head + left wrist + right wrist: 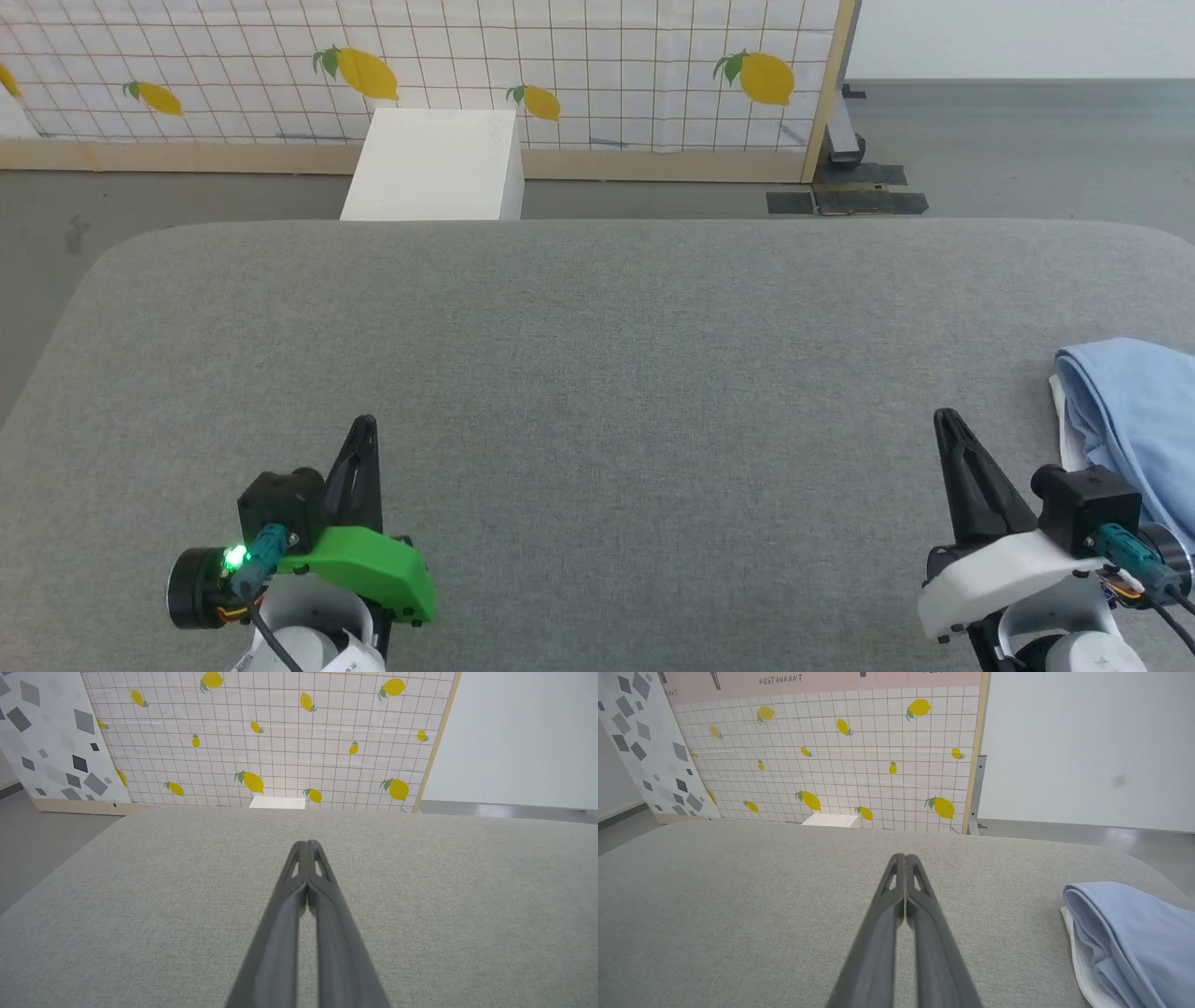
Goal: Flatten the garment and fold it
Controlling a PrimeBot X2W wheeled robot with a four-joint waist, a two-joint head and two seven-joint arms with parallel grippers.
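Blue garment (1134, 411) beside right hand (943, 422), left hand (366, 426) well apart, both pinched together

Soft, smooth knit garment (1134, 411) lies on a matt, coarse-woven grey cloth table (597, 373).

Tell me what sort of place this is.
Probably a robot test lab or staged set, not a real home: a freestanding lemon-print backdrop panel stands on bare grey floor, and a grey fabric-covered table holds a light blue garment.
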